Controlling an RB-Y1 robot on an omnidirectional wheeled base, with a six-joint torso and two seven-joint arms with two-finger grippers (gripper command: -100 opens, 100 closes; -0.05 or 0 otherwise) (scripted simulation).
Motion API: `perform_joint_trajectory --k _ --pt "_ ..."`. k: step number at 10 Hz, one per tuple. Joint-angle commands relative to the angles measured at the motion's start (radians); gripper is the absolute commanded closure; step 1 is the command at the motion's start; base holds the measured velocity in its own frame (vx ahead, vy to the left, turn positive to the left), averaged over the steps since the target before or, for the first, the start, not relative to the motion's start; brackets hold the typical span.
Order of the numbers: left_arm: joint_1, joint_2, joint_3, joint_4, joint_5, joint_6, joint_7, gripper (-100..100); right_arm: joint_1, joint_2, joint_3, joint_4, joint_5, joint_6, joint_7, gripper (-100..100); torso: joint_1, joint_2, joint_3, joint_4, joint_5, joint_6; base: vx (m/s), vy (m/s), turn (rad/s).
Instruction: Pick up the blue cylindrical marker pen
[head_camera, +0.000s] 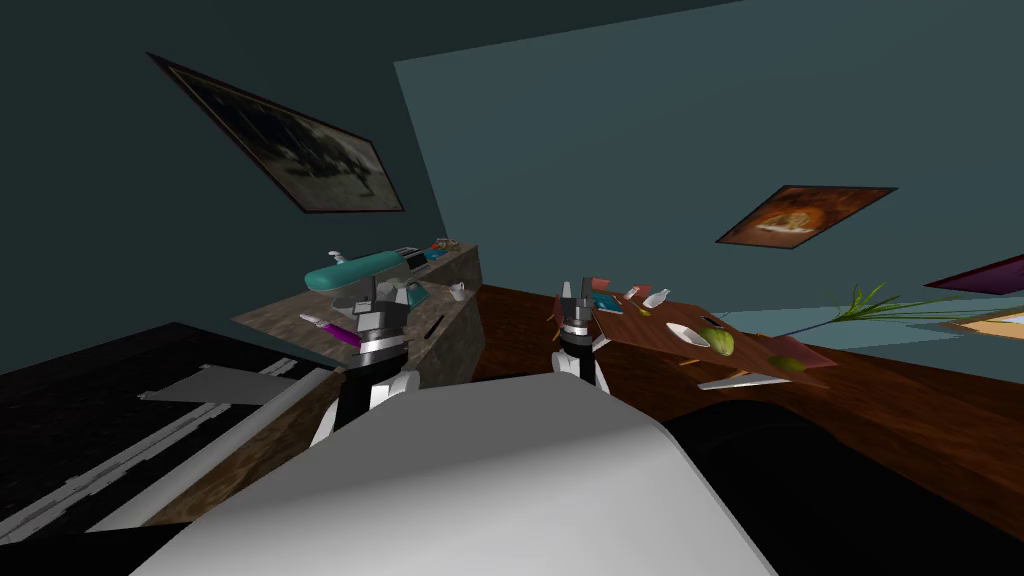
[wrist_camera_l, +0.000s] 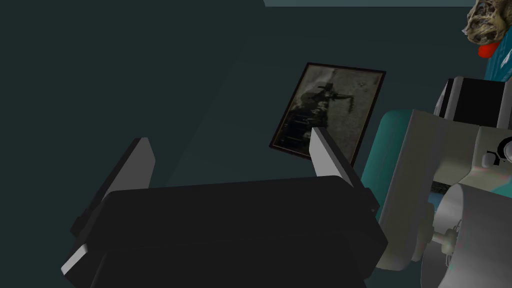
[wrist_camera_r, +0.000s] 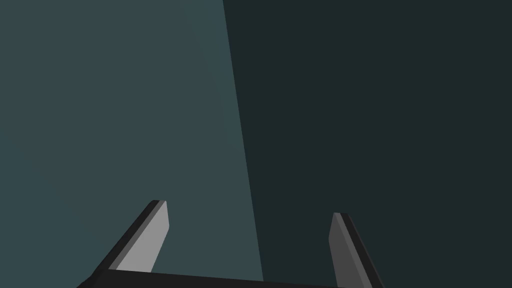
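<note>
Left hand (wrist_camera_l: 230, 142) stood open and empty, aimed upward over a mottled brown stone surface (head_camera: 275, 318).
A slim dark pen (head_camera: 338, 331), likely the marker, lay on the counter to its right; reaching stage, so the hand needed tipping down over it.

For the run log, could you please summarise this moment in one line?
left claw: open, empty, above counter | right claw: open, empty, beside table | slim dark pen: on counter, ungrasped
</note>
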Motion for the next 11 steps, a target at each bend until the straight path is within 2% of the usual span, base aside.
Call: perform_joint_trajectory --k 1,4,8,9,10,11 --pt "0.002 0.036 0.008 0.0 0.008 0.014 0.01 -100 0.0 0.0 0.0 0.0 0.0 0.0 0.0 0 0.0 0.0 0.0 0.0 0.0 0.0 0.013 -0.017 0.013" --pt "0.007 0.11 0.041 0.0 0.041 0.069 0.048 -100 0.0 0.0 0.0 0.0 0.0 0.0 0.0 0 -0.002 -0.002 -0.001 0.0 0.0 0.0 0.042 -0.038 0.03" --pt "0.02 0.189 0.115 -0.002 0.114 0.185 0.135 -100 0.0 0.0 0.0 0.0 0.0 0.0 0.0 0 -0.005 -0.005 -0.003 -0.001 -0.001 0.0 0.076 -0.072 0.046" --pt "0.02 0.189 0.115 -0.002 0.114 0.192 0.135 -100 0.0 0.0 0.0 0.0 0.0 0.0 0.0 0 -0.005 -0.005 -0.003 -0.001 -0.001 0.0 0.061 -0.062 0.022" --pt "0.024 0.206 0.137 -0.003 0.136 0.228 0.162 -100 0.0 0.0 0.0 0.0 0.0 0.0 0.0 0 -0.004 -0.005 -0.003 -0.001 -0.001 0.0 0.073 -0.057 0.023" --pt "0.024 0.206 0.137 -0.003 0.136 0.229 0.162 -100 0.0 0.0 0.0 0.0 0.0 0.0 0.0 0 -0.004 -0.005 -0.003 -0.001 -0.001 0.0 0.049 -0.04 0.027"
